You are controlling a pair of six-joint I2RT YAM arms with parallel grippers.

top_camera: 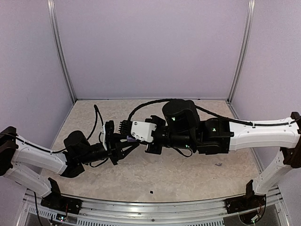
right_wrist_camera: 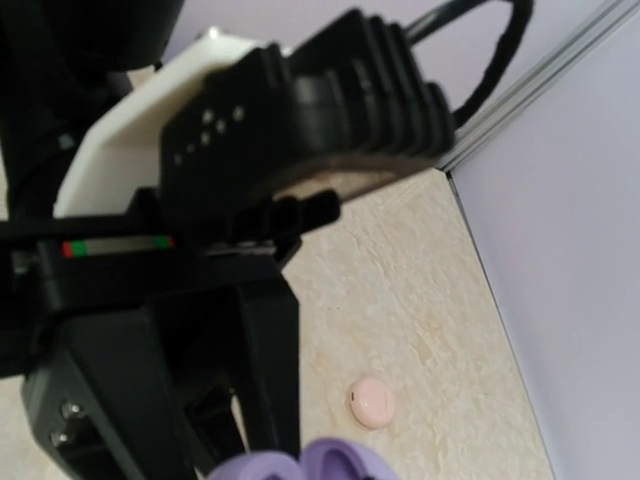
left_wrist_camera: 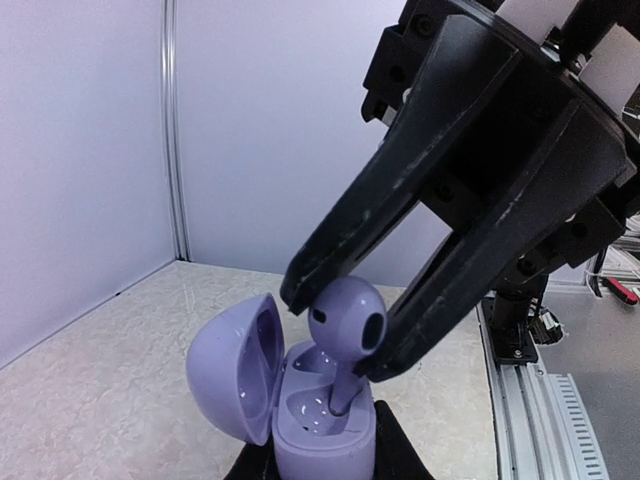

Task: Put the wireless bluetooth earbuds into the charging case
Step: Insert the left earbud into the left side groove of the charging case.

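The charging case (left_wrist_camera: 325, 432) sits low in the left wrist view, a lilac pebble clamped between the black fingers (left_wrist_camera: 398, 452) of the left gripper (left_wrist_camera: 322, 458), which grips its base from both sides. Its lid (left_wrist_camera: 235, 365) is swung open and stands upright on the left, just beside the wells. From the upper right the right gripper (left_wrist_camera: 342, 328) reaches down, its two long black fingers (left_wrist_camera: 400, 200) pinched on the rounded head of one of the wireless bluetooth earbuds (left_wrist_camera: 347, 315). The earbud's stem points down into the case's right-hand well; whether it touches the bottom cannot be told. The open lid is close to the left fingertip, and the right fingertip hangs just above the case's rim. From the top view the two arms meet over the middle of the table (top_camera: 188, 183), and their wrists hide all but a sliver of lilac. A black cable (top_camera: 150, 102) arcs behind them, and two dark specks (top_camera: 151, 192) lie apart on the surface nearer the bases. In the right wrist view the white and black body of the other wrist (right_wrist_camera: 240, 130) blocks most of the scene. Beyond it a small pink disc (right_wrist_camera: 371, 402) lies on the table near the wall (right_wrist_camera: 590, 250).
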